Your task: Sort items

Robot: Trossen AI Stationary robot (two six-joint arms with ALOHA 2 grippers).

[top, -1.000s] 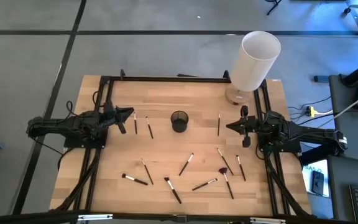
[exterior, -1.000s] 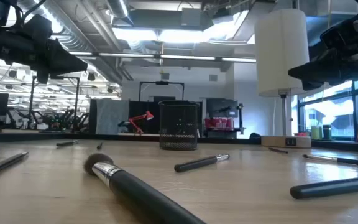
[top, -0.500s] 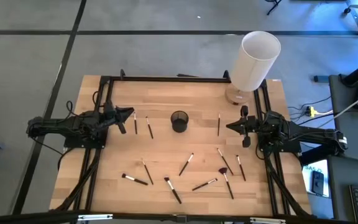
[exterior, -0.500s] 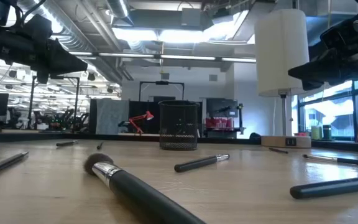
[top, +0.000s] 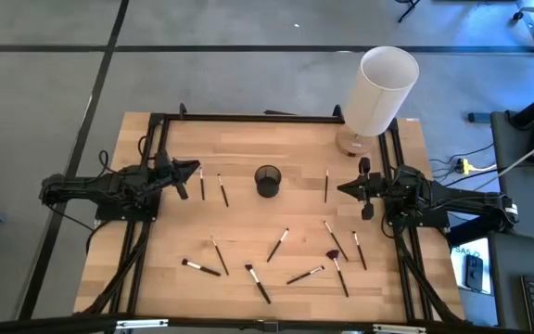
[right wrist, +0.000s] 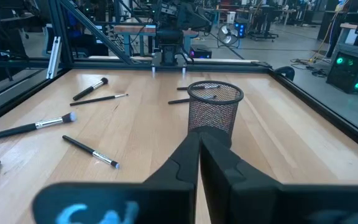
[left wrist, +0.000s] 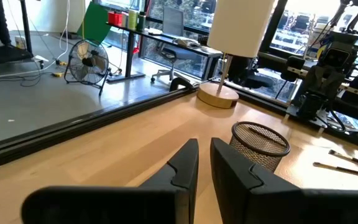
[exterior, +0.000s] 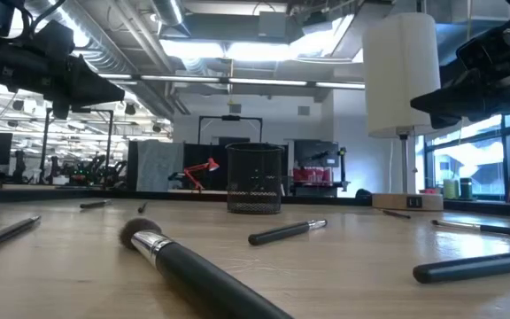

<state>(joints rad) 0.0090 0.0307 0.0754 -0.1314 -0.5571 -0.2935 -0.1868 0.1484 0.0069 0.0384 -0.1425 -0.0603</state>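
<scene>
Both pincers are empty. Left of the black mesh cup (top: 267, 181), the left gripper (top: 196, 171) hangs above the table with its fingers a narrow slit apart, touching nothing. Right of the cup, the right gripper (top: 343, 188) has its fingers pressed nearly together, also holding nothing. The brushes (top: 279, 244) lie scattered on the wooden table (top: 248, 139): two just left of the cup, one to its right, the rest spread on its near side, the fan-headed one (top: 334, 254) among them. Sorting looks not yet begun. Next, I'd guess, one arm must widen its fingers, drop over the brush nearest the cup and pinch its thin handle crosswise.
</scene>
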